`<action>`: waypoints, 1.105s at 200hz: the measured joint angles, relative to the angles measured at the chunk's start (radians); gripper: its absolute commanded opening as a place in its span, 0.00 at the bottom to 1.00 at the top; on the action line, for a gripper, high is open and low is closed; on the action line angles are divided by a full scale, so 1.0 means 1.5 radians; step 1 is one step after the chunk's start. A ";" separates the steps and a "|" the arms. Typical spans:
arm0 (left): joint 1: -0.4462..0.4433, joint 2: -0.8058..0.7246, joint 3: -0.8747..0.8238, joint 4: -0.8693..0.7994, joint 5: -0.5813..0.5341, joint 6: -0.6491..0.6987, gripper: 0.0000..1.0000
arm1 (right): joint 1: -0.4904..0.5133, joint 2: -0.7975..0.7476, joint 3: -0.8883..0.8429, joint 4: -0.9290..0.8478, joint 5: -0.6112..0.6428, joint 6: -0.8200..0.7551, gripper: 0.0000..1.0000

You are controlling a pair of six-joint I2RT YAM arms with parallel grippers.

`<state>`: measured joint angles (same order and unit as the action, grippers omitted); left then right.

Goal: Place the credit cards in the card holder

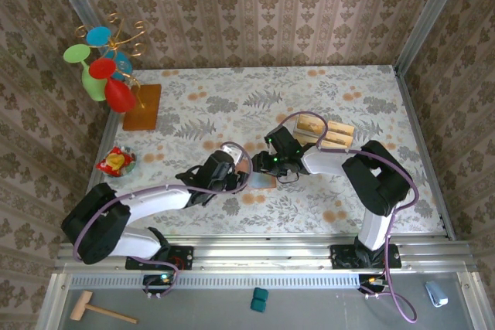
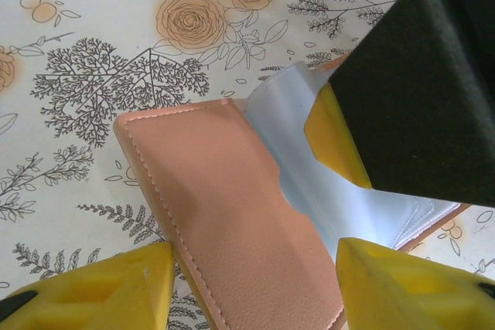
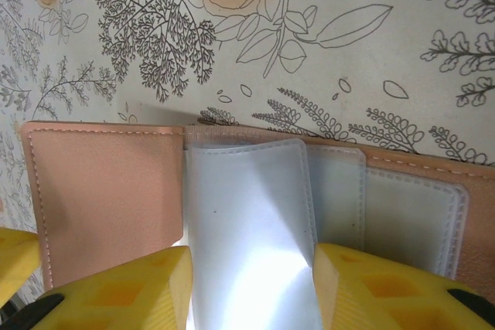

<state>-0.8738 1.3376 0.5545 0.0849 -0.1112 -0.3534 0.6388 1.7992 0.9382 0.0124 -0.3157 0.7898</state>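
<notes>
Far left of the tabletop (image 1: 232,90): a wire stand hung with coloured cups (image 1: 104,67) on a wooden board (image 1: 143,107). Nearer, a red-and-yellow packet (image 1: 116,162). Both are well clear of the work.

Centre, near edge: the card holder (image 1: 263,182) lies open and flat on the floral cloth, with both arms meeting over it.

The left hand (image 1: 244,177) comes in from the left. In its wrist view its yellow fingers (image 2: 93,291) stand wide apart with the holder's leather flap between them. One finger hovers above the flap's stitched edge; the other sits over the clear sleeves (image 2: 363,214). Nothing is clamped.

The right hand (image 1: 264,171) comes in from the right, just beside the left one. In the left wrist view its black body blocks the holder's far corner, and one yellow pad rests on the plastic. In its own view its fingers (image 3: 402,291) are partly apart, straddling one clear sleeve whose edges meet their inner faces. The tips are down on the holder; I make out no pinch.

Right of centre, beyond the right forearm: the credit cards (image 1: 338,134) sit in tan stacks in a clear tray (image 1: 323,130), apart from the holder.
</notes>
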 measured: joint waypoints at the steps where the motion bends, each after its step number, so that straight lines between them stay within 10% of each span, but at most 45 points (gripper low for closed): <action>1: -0.001 0.000 0.000 0.000 -0.001 0.000 0.58 | 0.000 0.000 0.000 0.000 0.000 0.000 0.47; 76: -0.052 -0.099 -0.012 -0.008 -0.134 0.022 0.59 | 0.000 0.001 0.000 0.005 0.000 0.002 0.47; 221: -0.094 0.025 -0.008 0.072 -0.110 0.047 0.57 | 0.000 0.001 -0.002 0.011 -0.003 0.012 0.47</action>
<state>-1.0142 1.3754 0.5419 0.1925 -0.2768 -0.2829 0.6392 1.8004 0.9360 0.0288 -0.3195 0.8082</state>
